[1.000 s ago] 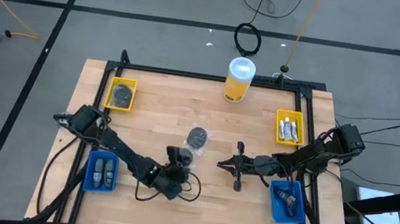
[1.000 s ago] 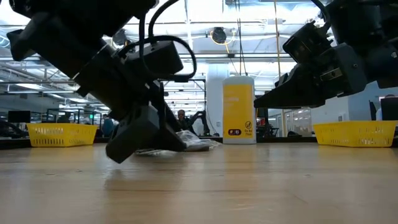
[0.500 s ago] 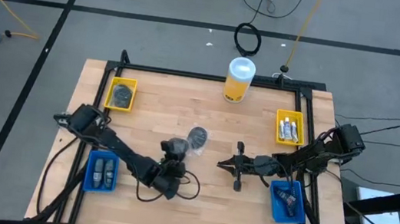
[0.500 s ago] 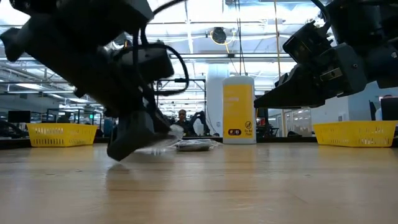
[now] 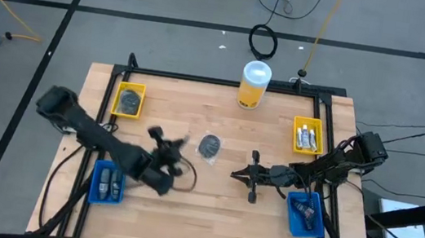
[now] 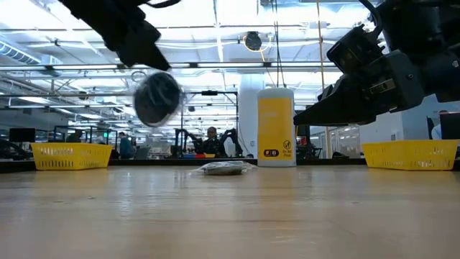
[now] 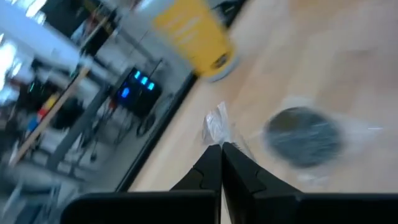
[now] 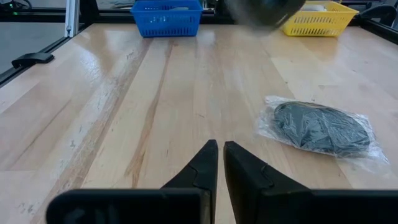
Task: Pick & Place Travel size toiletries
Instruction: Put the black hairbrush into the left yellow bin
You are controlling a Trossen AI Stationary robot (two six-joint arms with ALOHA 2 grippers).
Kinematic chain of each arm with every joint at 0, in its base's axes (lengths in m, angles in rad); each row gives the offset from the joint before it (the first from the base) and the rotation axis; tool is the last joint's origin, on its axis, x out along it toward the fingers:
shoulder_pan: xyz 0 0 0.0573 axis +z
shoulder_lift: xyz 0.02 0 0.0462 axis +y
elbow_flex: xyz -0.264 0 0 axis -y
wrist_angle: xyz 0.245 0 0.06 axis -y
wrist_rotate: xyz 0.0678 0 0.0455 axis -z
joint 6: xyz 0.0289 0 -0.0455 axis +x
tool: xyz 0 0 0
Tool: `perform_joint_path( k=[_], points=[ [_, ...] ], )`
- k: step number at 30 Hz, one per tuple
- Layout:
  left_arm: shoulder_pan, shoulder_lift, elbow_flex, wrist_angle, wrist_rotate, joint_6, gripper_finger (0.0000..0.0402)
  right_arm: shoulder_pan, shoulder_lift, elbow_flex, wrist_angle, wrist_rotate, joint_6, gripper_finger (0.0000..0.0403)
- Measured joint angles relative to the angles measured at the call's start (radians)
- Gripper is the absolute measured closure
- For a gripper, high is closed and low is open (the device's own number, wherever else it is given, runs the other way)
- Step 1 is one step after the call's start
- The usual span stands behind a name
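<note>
My left gripper (image 5: 166, 147) hangs above the table left of its middle, shut on the clear wrap of a round dark grey disc (image 6: 157, 97). A second wrapped disc (image 5: 210, 146) lies flat on the wood near the middle, also seen in the right wrist view (image 8: 320, 127). My right gripper (image 5: 234, 172) is shut with nothing in it. It sits low over the table right of that disc, pointing toward the table's left edge. My left gripper pinches a crumpled edge of the clear wrap (image 7: 217, 126) between its two fingertips, coming from above and slanting down. The disc (image 7: 303, 135) hangs below the fingers in its wrap, lifted clear of the table.
A yellow cylinder container (image 5: 254, 83) stands at the far edge. A yellow bin (image 5: 128, 100) and a blue bin (image 5: 108, 182) sit by the left edge. A yellow bin (image 5: 307, 135) and a blue bin (image 5: 304, 213) sit by the right edge. Bare wood lies along the near side.
My left gripper has shut on the wrap of the nearer disc, then risen and gone toward the table's left and far side. That disc has been lifted clear of the wood and now hangs. The other disc has stayed where it was.
</note>
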Motion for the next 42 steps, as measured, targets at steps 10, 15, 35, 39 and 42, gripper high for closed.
perform_joint_path(
  k=[10, 15, 35, 39, 42],
  points=[
    [0.218, -0.169, 0.000, -0.712, 0.086, -0.419, 0.0400, 0.000, 0.000, 0.000, 0.000, 0.000, 0.001, 0.0383],
    [0.364, -0.170, 0.000, -0.920, 0.114, -0.535, 0.0398, 0.000, 0.000, 0.000, 0.000, 0.000, 0.001, 0.0383],
    [0.775, -0.170, -0.108, -0.805, 0.217, -0.258, 0.0391, 0.000, 0.000, 0.000, -0.007, 0.000, 0.002, 0.0383],
    [0.806, -0.170, -0.120, -0.754, 0.208, -0.237, 0.0397, 0.000, 0.000, 0.000, -0.007, 0.000, 0.002, 0.0383],
    [0.839, -0.170, -0.143, -0.673, 0.191, -0.189, 0.0399, 0.000, 0.000, 0.000, -0.007, 0.000, 0.002, 0.0383]
  ],
)
